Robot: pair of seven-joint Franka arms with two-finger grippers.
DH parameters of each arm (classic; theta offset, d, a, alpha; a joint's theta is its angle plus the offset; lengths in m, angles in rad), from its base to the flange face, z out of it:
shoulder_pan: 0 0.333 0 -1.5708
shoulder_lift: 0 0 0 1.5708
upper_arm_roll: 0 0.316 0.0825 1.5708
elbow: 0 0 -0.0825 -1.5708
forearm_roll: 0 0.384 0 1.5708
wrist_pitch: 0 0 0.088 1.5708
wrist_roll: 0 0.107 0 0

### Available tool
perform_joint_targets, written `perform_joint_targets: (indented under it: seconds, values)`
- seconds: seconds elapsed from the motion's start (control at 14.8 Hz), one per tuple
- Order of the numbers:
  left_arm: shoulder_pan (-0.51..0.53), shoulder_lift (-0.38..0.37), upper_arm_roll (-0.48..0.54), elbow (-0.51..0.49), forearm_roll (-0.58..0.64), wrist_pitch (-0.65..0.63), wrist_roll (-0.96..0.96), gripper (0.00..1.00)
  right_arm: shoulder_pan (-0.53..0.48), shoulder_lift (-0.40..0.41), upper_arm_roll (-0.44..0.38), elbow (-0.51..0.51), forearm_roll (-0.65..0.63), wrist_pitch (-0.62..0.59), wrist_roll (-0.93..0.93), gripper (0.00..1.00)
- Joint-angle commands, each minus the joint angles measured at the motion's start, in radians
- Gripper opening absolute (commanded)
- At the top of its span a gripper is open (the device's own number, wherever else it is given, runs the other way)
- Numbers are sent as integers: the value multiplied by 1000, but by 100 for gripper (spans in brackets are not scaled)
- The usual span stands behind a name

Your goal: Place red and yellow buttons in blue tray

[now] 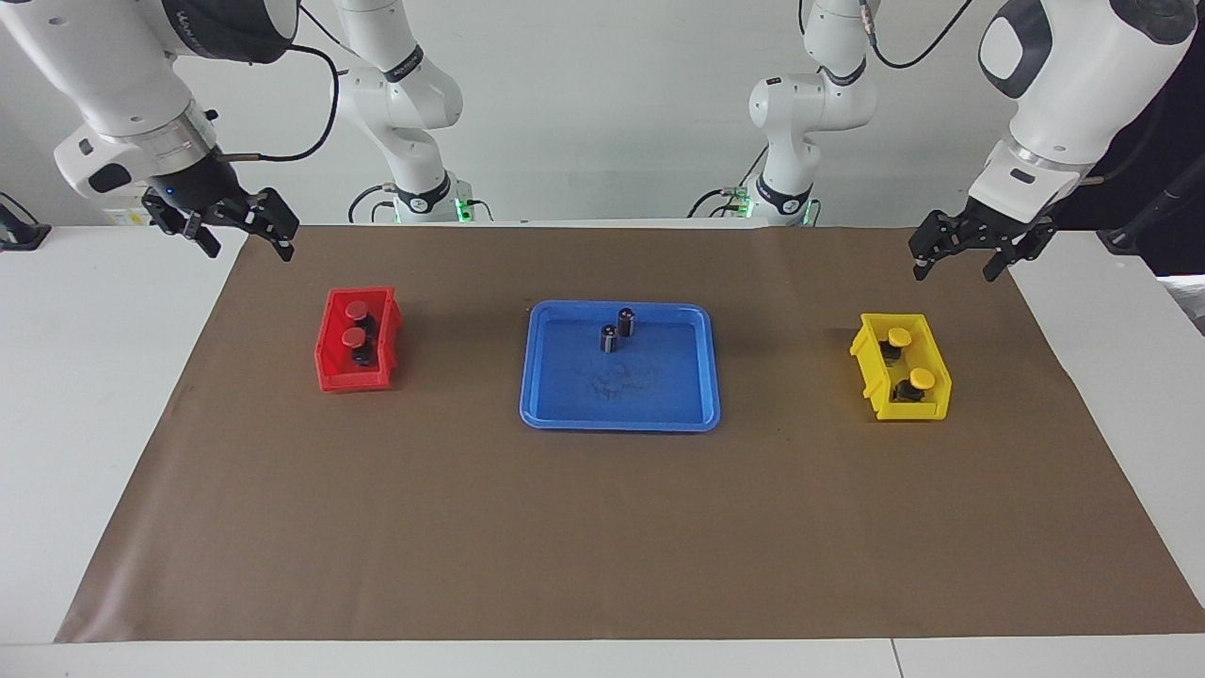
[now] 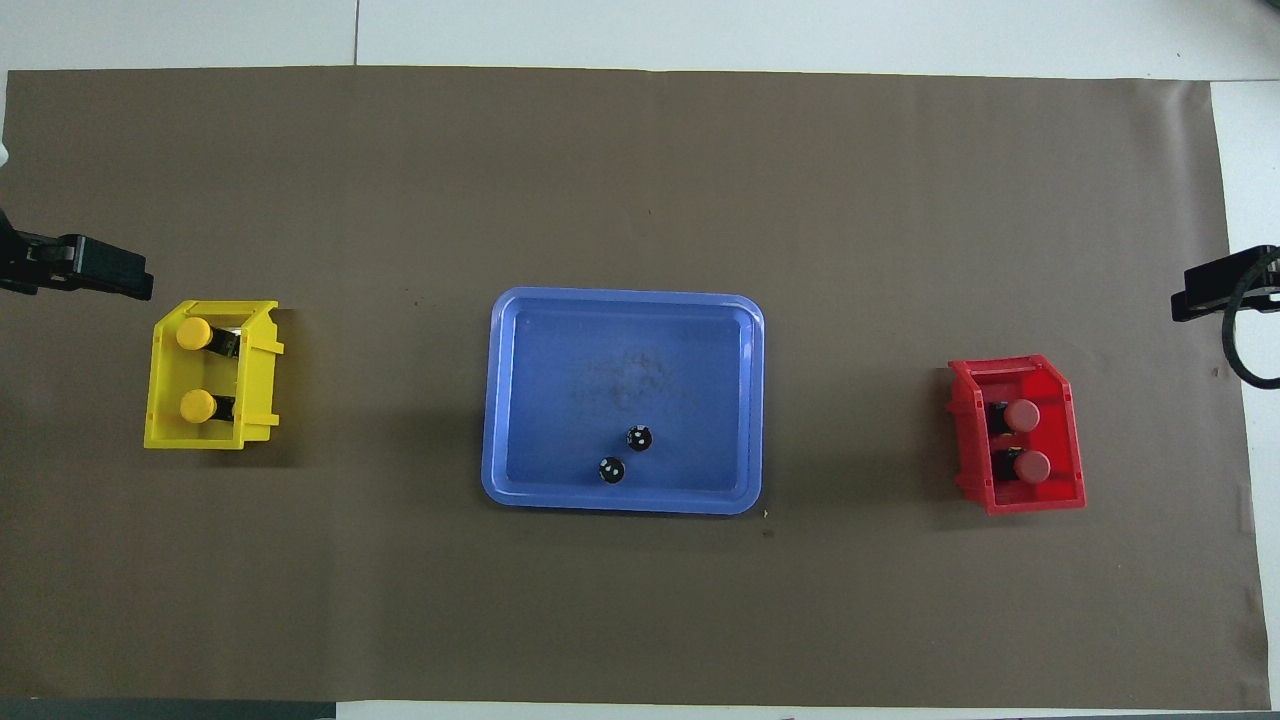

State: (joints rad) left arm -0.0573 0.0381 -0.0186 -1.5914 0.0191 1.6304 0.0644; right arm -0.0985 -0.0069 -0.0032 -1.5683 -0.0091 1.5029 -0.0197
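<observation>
A: How are the grippers seen?
B: The left gripper (image 1: 970, 252) is held with fingers spread wide and nothing gripped, over the worktop's (image 1: 602, 527) brown covering at the left arm's end, near the yellow bin (image 1: 902, 380). The right gripper (image 1: 247, 237) is likewise spread wide and empty, raised over the right arm's end, near the red bin (image 1: 357, 340).

A: Where are the buttons found?
B: Two yellow buttons (image 1: 900, 337) are kept in the yellow bin, two red buttons (image 1: 357, 310) in the red bin. The blue tray (image 1: 692, 377) is set between the bins, well apart from both. Two dark cylinders (image 1: 626, 321) are stood upright in the tray, at the edge nearer the robots.
</observation>
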Motion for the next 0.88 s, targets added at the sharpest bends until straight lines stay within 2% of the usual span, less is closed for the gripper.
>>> perform_joint_targets:
  seconds: [0.0, 0.2, 0.81]
  values:
    - [-3, 48, 2, 51, 13, -23, 15, 100, -7, -12, 6, -9, 0, 11, 12, 100]
    - [-4, 72, 0, 59, 16, -35, 15, 100, -3, -13, 8, -12, 0, 10, 12, 100]
    - [-7, -9, -1, -1, 12, -32, 3, 100, -3, -18, 6, -22, -2, 7, 7, 100]
